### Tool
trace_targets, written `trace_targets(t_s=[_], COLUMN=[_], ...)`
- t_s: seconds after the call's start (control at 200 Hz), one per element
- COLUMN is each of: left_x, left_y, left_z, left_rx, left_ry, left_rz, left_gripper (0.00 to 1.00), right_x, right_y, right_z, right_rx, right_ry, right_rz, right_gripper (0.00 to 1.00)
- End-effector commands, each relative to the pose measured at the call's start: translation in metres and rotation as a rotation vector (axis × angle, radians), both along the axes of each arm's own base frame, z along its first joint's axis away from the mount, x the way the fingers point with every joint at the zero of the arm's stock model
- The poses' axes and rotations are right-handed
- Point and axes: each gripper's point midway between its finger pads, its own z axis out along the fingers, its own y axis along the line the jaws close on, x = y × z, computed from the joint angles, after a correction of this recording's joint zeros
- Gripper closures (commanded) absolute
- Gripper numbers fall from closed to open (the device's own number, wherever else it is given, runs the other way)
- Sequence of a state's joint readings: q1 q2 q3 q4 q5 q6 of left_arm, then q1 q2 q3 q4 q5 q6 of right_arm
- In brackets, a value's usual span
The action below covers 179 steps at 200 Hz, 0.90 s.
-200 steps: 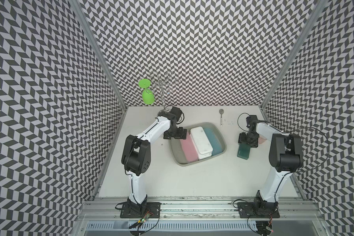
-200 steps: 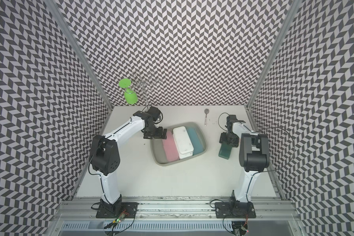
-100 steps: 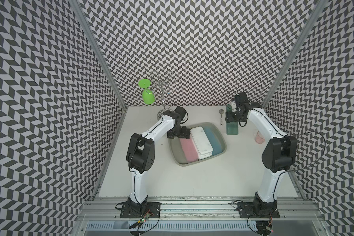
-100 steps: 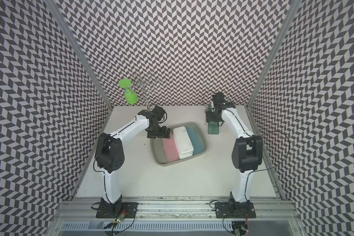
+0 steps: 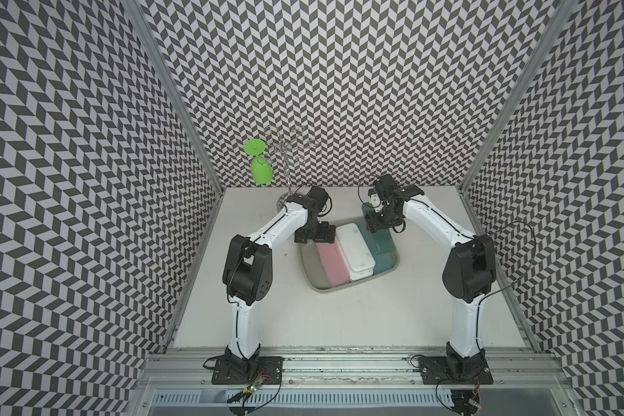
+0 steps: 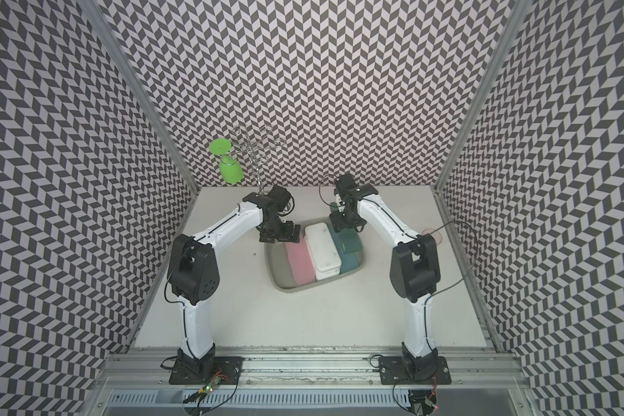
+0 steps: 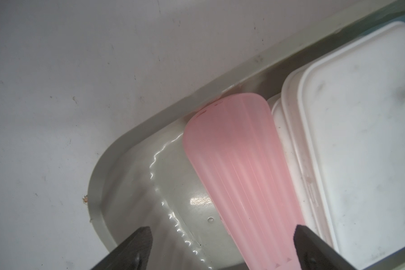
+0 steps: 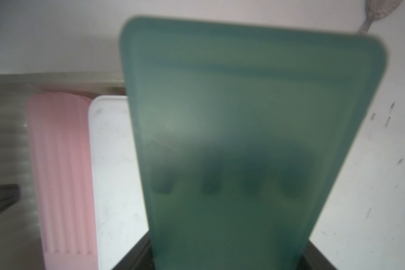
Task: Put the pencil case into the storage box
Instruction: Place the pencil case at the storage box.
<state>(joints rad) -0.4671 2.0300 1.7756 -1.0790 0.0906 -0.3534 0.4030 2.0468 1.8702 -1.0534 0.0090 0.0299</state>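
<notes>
Currently, one large grey plastic storage box with rounded corners sits mid-bench. Three cases lie side by side inside it: one pink ribbed plastic case, one white flat-lidded case and one pale blue case. A second white layer shows beneath the white case; whether it is a separate case cannot be determined.

A fourth item, one dark teal translucent pencil case, is clamped around its middle in the right pincer. It is tilted over the box's far right corner, above the pale blue case; contact between them cannot be determined.

The left pincer has its fingers wide apart and holds nothing, over the box's far left corner above the pink case's end.

One green plastic goblet hangs inverted from one wire rack.
</notes>
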Motion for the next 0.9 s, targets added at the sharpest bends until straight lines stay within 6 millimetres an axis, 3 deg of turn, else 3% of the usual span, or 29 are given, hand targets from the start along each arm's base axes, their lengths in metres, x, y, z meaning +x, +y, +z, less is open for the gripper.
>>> trace_targets(t_s=[0.0,0.235,0.436,0.521,0.696,0.891], left_x=[-0.001,-0.005,-0.005,-0.005,-0.005,-0.004], left_y=[0.000,0.004,0.006,0.005,0.005,0.005], left_z=[-0.004,-0.004,-0.005,-0.005,-0.005,-0.003], left_rx=[0.010,0.019,0.021,0.020,0.019,0.019], left_ry=[0.010,0.010,0.012,0.010,0.009,0.004], left_rz=[-0.010,-0.013,-0.014,-0.015,-0.013,-0.006], left_gripper=[0.00,0.00,0.00,0.00,0.00,0.00], right_x=[0.000,-0.014,-0.024,-0.025,-0.020,-0.014], right_y=[-0.002,0.000,0.001,-0.001,-0.004,-0.002], right_z=[-0.011,-0.039,-0.049,-0.050,-0.039,-0.020], right_rx=[-0.047,-0.100,-0.106,-0.111,-0.123,-0.110], right_ry=[0.005,0.053,0.077,0.075,0.039,-0.007], right_rz=[0.012,0.043,0.056,0.055,0.043,0.033], right_gripper=[0.43,0.43,0.42,0.34,0.06,0.00])
